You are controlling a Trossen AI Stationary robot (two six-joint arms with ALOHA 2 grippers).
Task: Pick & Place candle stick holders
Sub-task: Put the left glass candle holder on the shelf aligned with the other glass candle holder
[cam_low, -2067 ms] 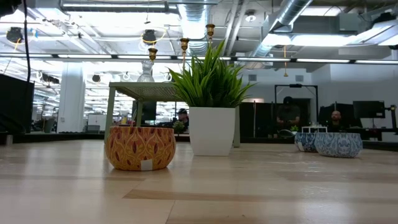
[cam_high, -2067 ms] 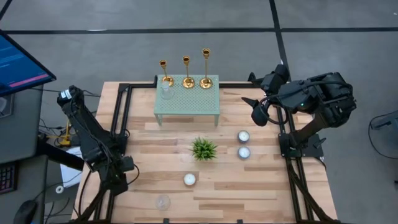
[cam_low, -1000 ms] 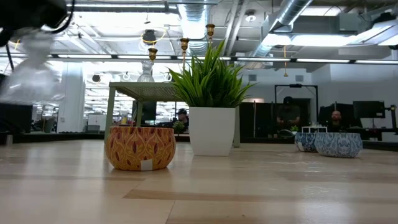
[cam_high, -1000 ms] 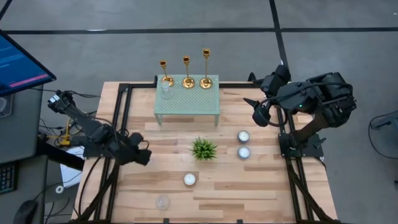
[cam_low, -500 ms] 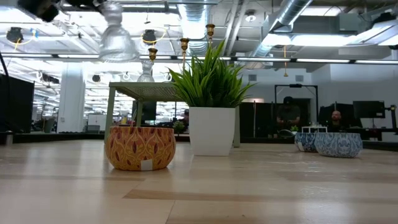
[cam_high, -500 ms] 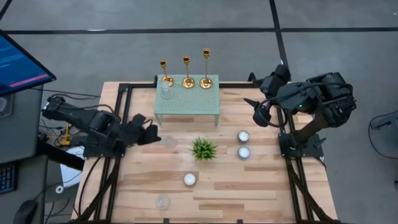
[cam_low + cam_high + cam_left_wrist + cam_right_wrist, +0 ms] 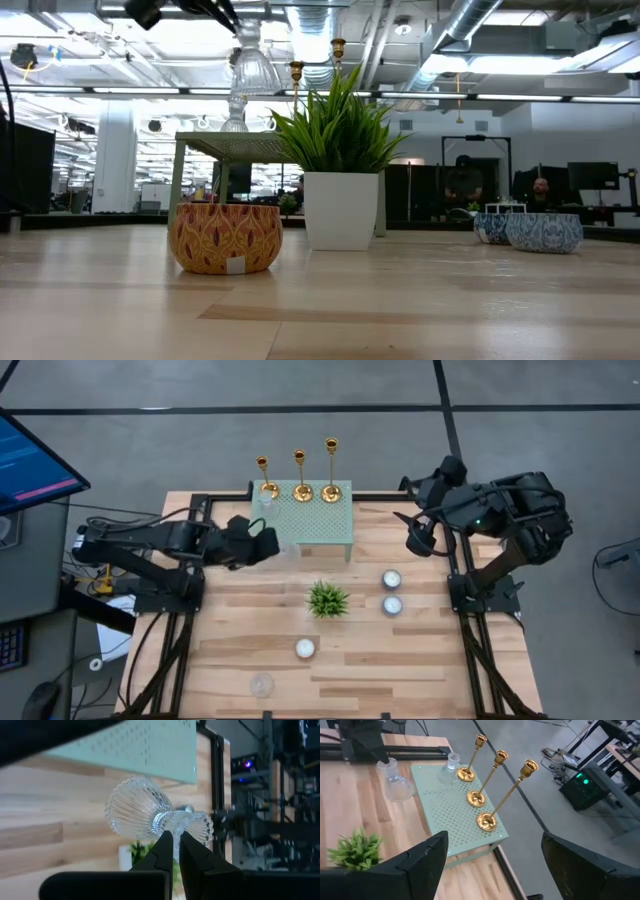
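Note:
Three gold candle stick holders (image 7: pixel 301 477) stand by their round bases along the far edge of a pale green perforated stand (image 7: pixel 318 525); they also show in the right wrist view (image 7: pixel 495 775). My left gripper (image 7: pixel 268 548) is shut on a clear ribbed glass holder (image 7: pixel 145 812), in the air at the stand's near-left corner. That glass also shows in the low view (image 7: pixel 255 65). A second clear glass (image 7: pixel 267 508) stands on the stand's left part. My right gripper (image 7: pixel 408 505) is open and empty, above the table's far right, right of the stand. My left gripper pinches the glass holder between its two fingers (image 7: pixel 165 845) at its smaller flared end. The fingers come from the table's left, across the glass. The glass is lifted clear of table and stand, wide bell downward in the low view.
A small potted plant (image 7: pixel 327 600) stands mid-table. Two tealights (image 7: pixel 391 578) (image 7: pixel 392 604) in blue bowls lie to its right, one (image 7: pixel 305 649) in an orange patterned bowl nearer. A clear glass (image 7: pixel 262 685) stands near the front edge. Black frame rails (image 7: pixel 190 530) run along both sides.
My left gripper has swung from the table's near left up and toward the far right, carrying the clear glass holder from low at the left to high beside the green stand's near-left corner. It has stayed shut on the glass.

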